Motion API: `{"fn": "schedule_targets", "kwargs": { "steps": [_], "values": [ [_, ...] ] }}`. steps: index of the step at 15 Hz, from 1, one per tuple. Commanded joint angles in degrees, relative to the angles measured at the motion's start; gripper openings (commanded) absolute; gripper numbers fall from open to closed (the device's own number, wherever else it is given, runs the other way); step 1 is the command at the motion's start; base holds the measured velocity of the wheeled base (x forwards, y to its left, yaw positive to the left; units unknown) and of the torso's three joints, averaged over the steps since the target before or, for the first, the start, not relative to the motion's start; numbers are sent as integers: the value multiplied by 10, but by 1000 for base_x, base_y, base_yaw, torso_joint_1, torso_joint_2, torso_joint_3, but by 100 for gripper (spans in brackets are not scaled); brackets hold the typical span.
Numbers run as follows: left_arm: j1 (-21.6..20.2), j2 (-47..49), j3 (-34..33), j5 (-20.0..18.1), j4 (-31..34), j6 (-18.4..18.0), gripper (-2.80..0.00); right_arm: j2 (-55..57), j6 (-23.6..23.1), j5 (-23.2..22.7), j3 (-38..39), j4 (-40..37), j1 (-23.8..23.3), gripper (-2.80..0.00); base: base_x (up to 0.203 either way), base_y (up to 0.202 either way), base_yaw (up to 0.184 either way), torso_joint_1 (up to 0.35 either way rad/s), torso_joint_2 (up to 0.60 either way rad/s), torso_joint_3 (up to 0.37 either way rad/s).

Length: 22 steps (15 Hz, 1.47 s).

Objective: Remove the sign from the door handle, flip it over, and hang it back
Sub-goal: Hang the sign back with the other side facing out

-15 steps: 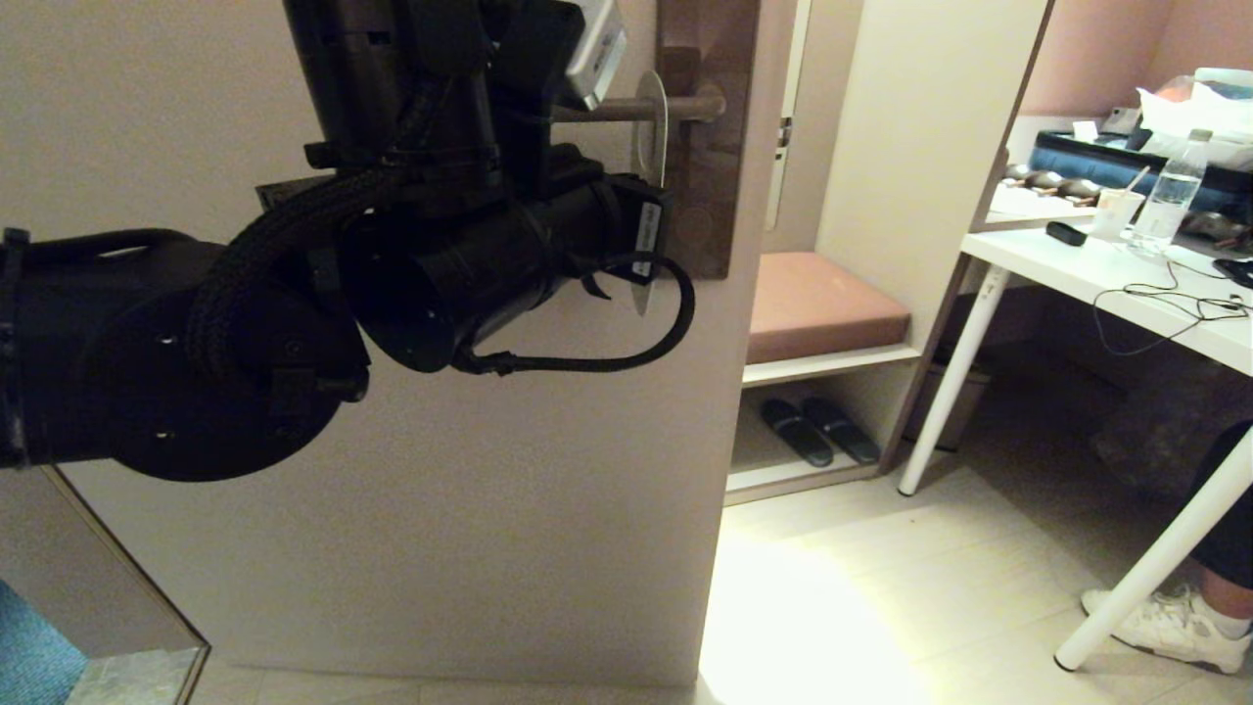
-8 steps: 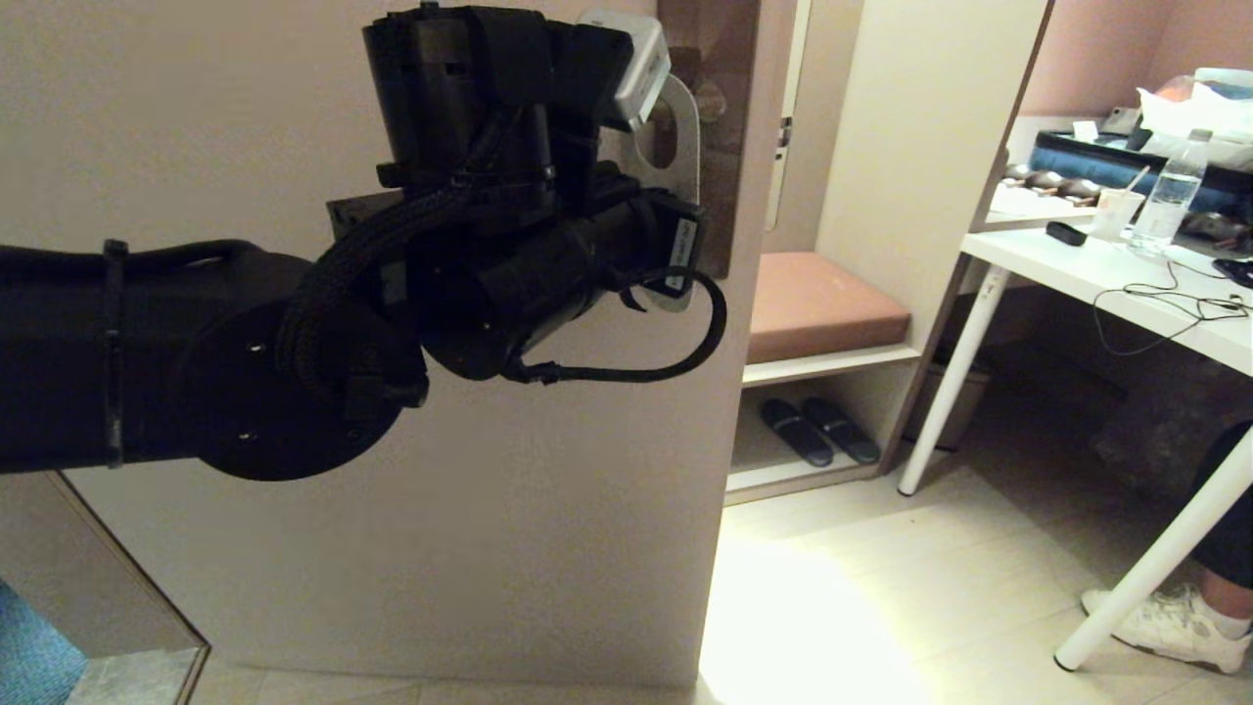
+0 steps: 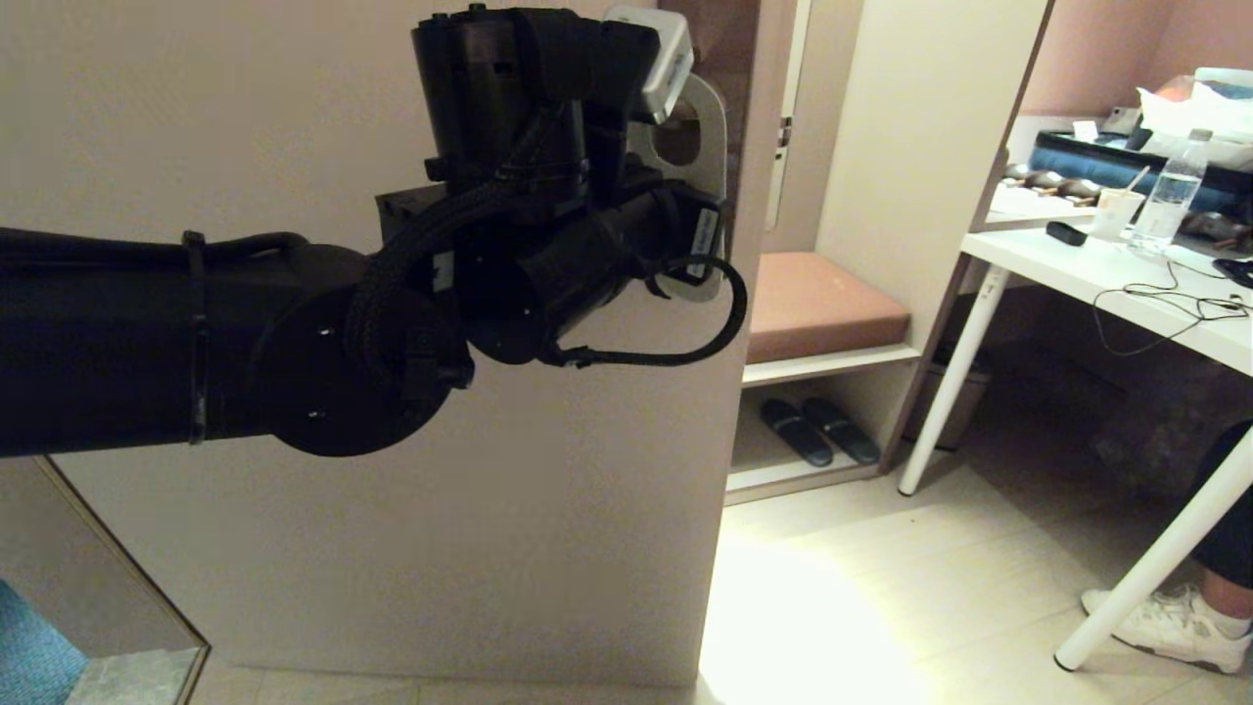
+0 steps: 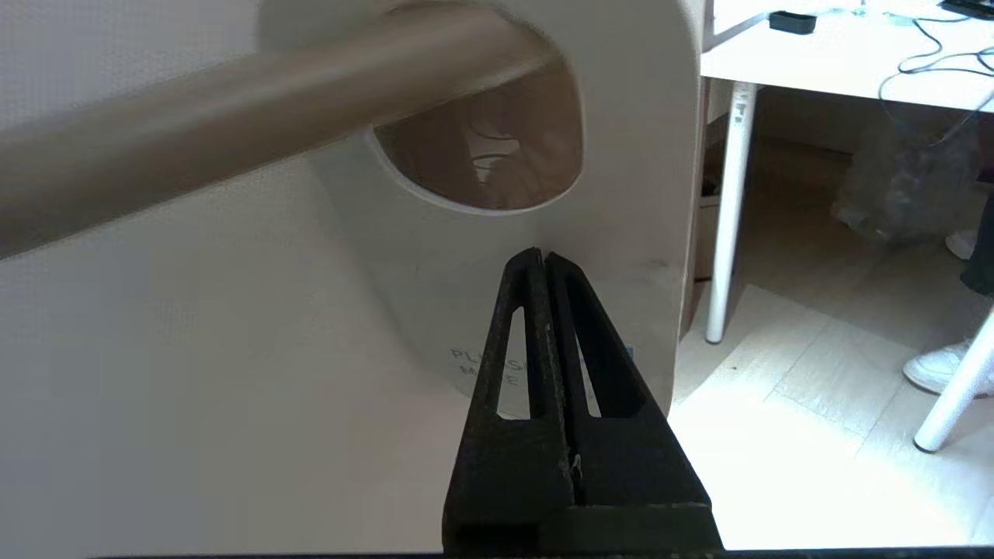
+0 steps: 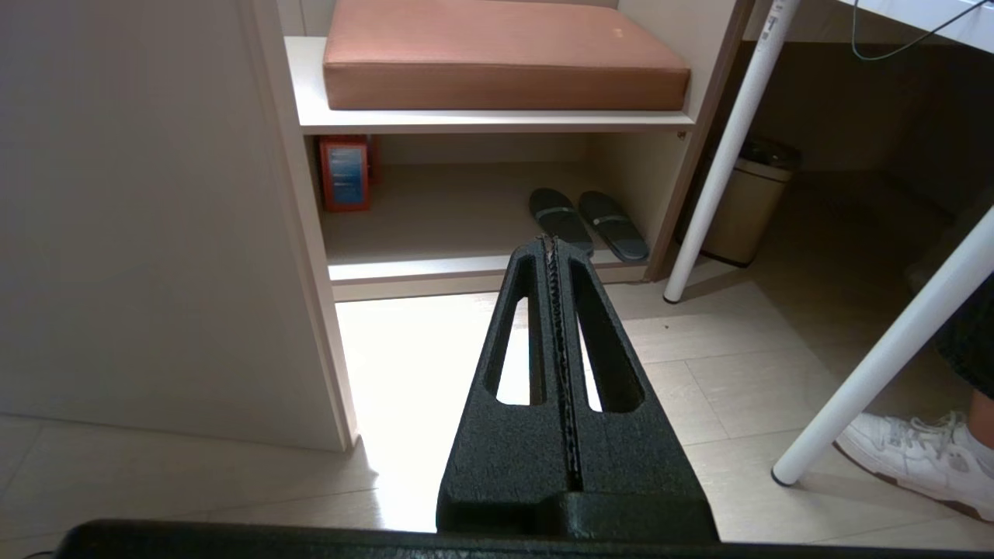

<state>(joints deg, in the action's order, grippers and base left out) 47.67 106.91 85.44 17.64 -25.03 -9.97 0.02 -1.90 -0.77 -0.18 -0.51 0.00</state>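
- The left gripper [image 4: 543,260] is up at the door, in the upper middle of the head view, with its fingers pressed together; the tips sit just below the oval hole of the sign [image 4: 621,155], against or just in front of its pale face, and whether the card is pinched between them cannot be told.
- The sign [image 3: 712,127] hangs in front of the dark backplate [image 3: 739,59]; in the left wrist view the door handle [image 4: 233,132] runs through its hole from the upper left of the frame.
- Faint lettering shows low on the pale face, partly hidden by the fingers.
- The right gripper [image 5: 553,248] hangs low and idle, its fingers closed on nothing, pointing forward.
- The door [image 3: 489,548] is a plain cream panel filling the left and centre of the head view.
- Right of it stands a cream shelf unit with a reddish-brown cushion [image 3: 822,304] and a pair of dark slippers [image 3: 820,431] beneath.
- At the far right is a white table [image 3: 1106,284] with a water bottle [image 3: 1170,196], a cup and cables.
- A white shoe [image 3: 1175,627] shows at the lower right, on pale floor tiles.
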Motion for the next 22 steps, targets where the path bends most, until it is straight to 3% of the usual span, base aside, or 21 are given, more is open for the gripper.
{"fn": "schedule_targets", "kwargs": {
  "steps": [1, 22],
  "values": [
    [6, 6, 2, 2, -1, -1, -280, 0, 0, 0, 0, 0, 0, -280, 0, 0, 0, 0, 0, 0],
    [21, 76, 67, 0, -2, -15, -280, 0, 0, 0, 0, 0, 0, -280, 0, 0, 0, 0, 0, 0]
  ]
}}
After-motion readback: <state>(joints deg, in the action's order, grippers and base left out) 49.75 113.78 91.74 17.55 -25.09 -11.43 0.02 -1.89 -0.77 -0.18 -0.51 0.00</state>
